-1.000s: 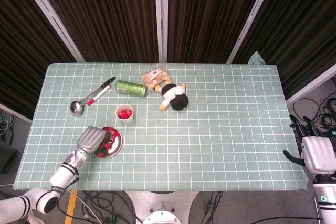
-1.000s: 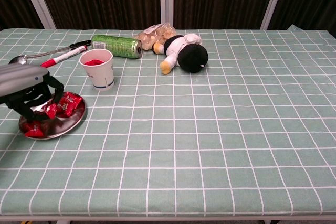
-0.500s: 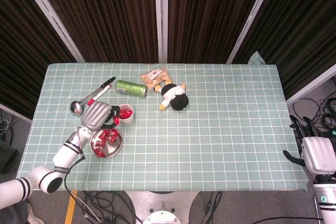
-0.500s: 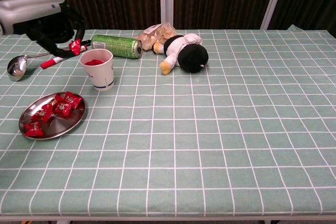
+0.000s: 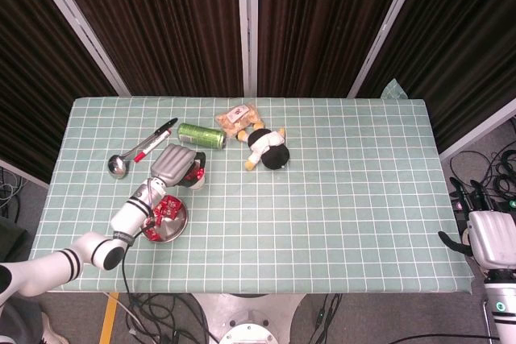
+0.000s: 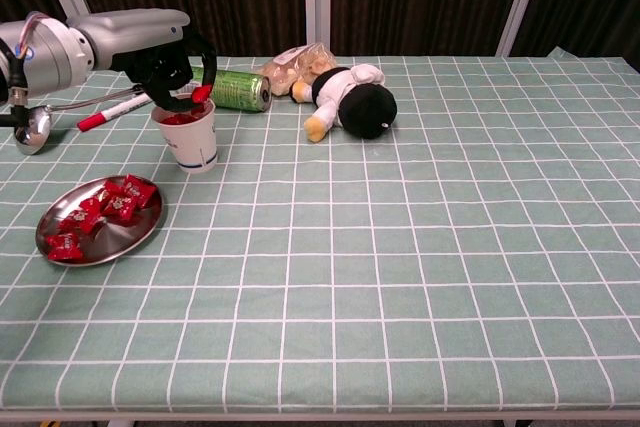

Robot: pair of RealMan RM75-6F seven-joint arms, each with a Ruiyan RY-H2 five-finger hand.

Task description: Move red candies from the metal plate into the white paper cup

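The left hand hangs directly over the paper cup, its dark fingers curled downward and pinching a red candy just above the cup's rim. From the head view the hand's grey back covers most of the cup, so the pinch shows only from the chest view. The cup is white, tapered and upright, with red candies already inside.

Near the cup, toward the table's front edge, lies the plate, a shallow round dish of shiny metal carrying a loose pile of crinkly red candies. The forearm passes over the plate's far side in the head view.

Behind the cup a green can lies on its side, with a red and white marker and a steel ladle to its left. To the right sit a clear bag of snacks and a black and white plush toy, touching one another.

The checked green tablecloth is bare to the right of the plush toy.

The right hand hangs off the table's right front corner; whether its fingers are spread or curled I cannot tell.
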